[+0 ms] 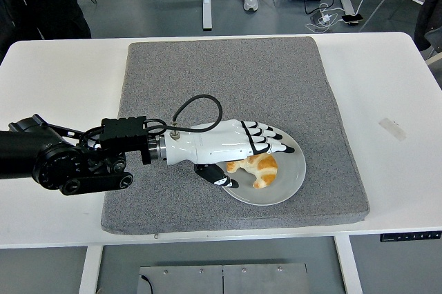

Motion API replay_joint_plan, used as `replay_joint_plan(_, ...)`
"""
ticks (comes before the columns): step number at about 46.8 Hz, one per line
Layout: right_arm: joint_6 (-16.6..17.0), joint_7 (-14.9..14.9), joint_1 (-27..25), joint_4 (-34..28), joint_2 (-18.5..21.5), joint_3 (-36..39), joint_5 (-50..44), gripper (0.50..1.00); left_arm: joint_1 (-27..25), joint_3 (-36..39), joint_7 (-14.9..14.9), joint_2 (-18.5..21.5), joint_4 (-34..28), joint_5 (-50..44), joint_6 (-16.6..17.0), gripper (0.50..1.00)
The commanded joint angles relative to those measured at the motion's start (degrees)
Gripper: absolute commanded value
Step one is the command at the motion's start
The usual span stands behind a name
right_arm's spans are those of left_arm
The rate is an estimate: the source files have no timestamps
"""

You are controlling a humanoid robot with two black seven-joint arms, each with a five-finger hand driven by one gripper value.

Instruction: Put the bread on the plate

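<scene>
The left hand (238,145) covers the plate's (293,177) left rim and the bread's (257,168) upper edge; shoes at top are cut off.

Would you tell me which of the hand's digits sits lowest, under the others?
The thumb: it points down beside the bread, while the left hand's four fingers spread above it.

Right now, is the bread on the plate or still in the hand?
On the plate. The bread lies inside the plate, and the left hand has its fingers spread above it, thumb beside it, gripping nothing.
</scene>
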Motion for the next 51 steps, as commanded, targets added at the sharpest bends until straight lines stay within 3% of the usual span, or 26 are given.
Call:
replay_joint_plan(1,0.02,0.00,0.00,0.00,0.00,0.00,0.00,1.000,0.98,-4.15,0.02,1.63,-0.07,-0.92,0.00,0.958)
replay_joint_plan(17,0.02,0.00,0.00,0.00,0.00,0.00,0.00,1.000,5.64,-19.18,0.02,8.67,-1.13,-13.05,-0.02,0.960)
replay_joint_plan(26,0.02,0.00,0.00,0.00,0.00,0.00,0.00,1.000,11.35,-30.34,0.02,10.95,-1.04,-20.52,0.00,0.960)
replay_joint_plan(40,0.02,0.00,0.00,0.00,0.00,0.00,0.00,1.000,20.85,-45.73,0.02,9.03,0.01,-31.67,-0.02,0.961)
replay_joint_plan(51,0.02,0.00,0.00,0.00,0.00,0.00,0.00,1.000,21.55,-48.55,0.02,3.14,5.55,-40.73,-0.02,0.961)
